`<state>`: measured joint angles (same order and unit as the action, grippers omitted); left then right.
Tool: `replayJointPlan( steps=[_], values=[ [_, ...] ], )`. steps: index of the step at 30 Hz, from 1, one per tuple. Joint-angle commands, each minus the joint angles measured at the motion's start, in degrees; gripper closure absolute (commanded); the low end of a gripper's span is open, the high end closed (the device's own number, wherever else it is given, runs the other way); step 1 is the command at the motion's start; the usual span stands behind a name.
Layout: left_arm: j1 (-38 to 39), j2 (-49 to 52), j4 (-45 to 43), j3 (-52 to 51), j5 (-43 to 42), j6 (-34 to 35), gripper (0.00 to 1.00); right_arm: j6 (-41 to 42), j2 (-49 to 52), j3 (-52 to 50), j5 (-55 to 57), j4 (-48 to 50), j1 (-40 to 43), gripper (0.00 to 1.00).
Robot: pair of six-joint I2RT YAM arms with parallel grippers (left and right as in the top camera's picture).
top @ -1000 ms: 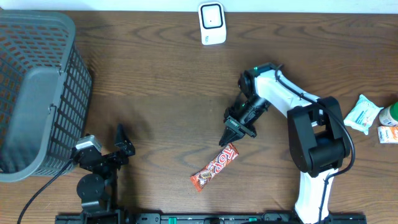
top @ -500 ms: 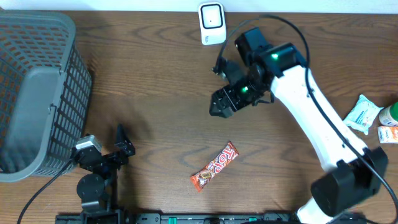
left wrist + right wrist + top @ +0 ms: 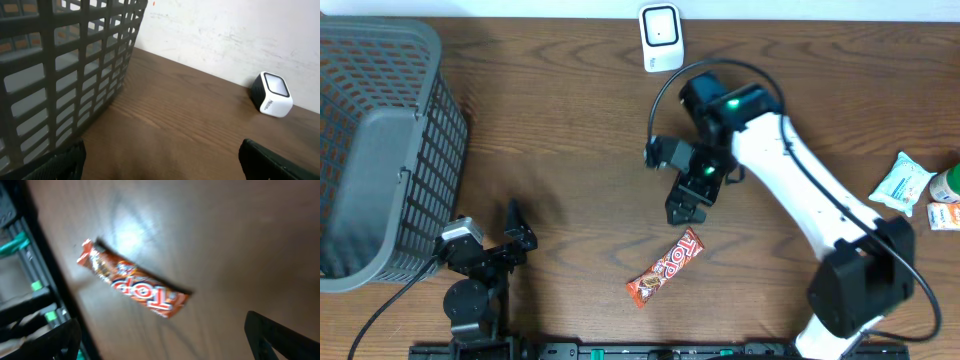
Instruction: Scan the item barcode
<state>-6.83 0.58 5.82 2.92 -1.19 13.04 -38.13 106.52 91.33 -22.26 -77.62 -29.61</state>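
The candy bar (image 3: 665,268) is a slim orange-red wrapper with white "TOP" lettering and crimped ends. It lies flat on the counter (image 3: 570,150), printed face up, its long axis running from 8 o'clock to 2 o'clock in the overhead view. The scanner (image 3: 661,38), a small white rounded box with a dark window on its face, stands at the counter's far edge, at 12 o'clock from the bar and well apart from it.

Dark wooden surface (image 3: 570,150), grey plastic basket (image 3: 438,140) at its left end, white scanner (image 3: 661,37) at the far edge, candy bar (image 3: 666,268) near the front, white packet (image 3: 903,184) far right
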Motion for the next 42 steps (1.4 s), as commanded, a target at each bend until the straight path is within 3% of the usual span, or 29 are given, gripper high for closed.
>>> replayJointPlan(
  steps=[1,10,11,13,15,16,17,18,19,20,23,25,28,42],
  values=[
    [0.3,-0.3,1.8,-1.0,0.5,-1.0,0.02,6.5,0.3,-0.5,-4.7,-1.0,-3.1,0.01],
    [0.3,-0.3,1.8,-1.0,0.5,-1.0,0.02,71.0,0.3,-0.5,-9.6,3.3,-9.5,0.01],
    [0.3,-0.3,1.9,-1.0,0.5,-1.0,0.02,76.2,0.3,-0.5,-11.8,3.4,-10.3,0.03],
    [0.3,-0.3,1.9,-1.0,0.5,-1.0,0.02,76.7,0.3,-0.5,-10.4,5.8,-11.2,0.01],
    [0.3,-0.3,1.8,-1.0,0.5,-1.0,0.02,80.4,0.4,-0.7,-4.6,9.3,-12.0,0.42],
    [0.3,-0.3,1.9,-1.0,0.5,-1.0,0.02,85.2,0.4,-1.0,-2.8,9.5,-12.5,0.51],
    [0.3,-0.3,1.8,-1.0,0.5,-1.0,0.02,89.8,0.4,-1.3,-1.9,9.4,-12.9,0.50],
    [0.3,-0.3,1.8,-1.0,0.5,-1.0,0.02,95.0,0.4,-1.8,-0.4,9.2,-13.5,0.43],
    [0.3,-0.3,1.9,-1.0,0.5,-1.0,0.02,99.3,0.4,-2.5,1.0,9.2,-14.1,0.18],
    [0.3,-0.3,1.9,-1.0,0.5,-1.0,0.02,101.9,0.5,-3.3,2.6,9.3,-14.4,0.09],
    [0.3,-0.3,1.8,-1.0,0.5,-1.0,0.02,110.9,0.6,-6.9,7.1,9.8,-15.1,0.06],
    [0.3,-0.3,1.9,-1.0,0.5,-1.0,0.02,114.9,1.0,-9.5,7.0,11.0,-14.8,0.05],
    [0.3,-0.3,1.8,-1.0,0.5,-1.0,0.02,115.7,2.4,-12.0,5.2,13.2,-13.9,0.12],
    [0.3,-0.3,1.8,-1.0,0.5,-1.0,0.02,123.6,12.8,-12.1,0.6,12.7,-11.8,0.25]
  ],
)
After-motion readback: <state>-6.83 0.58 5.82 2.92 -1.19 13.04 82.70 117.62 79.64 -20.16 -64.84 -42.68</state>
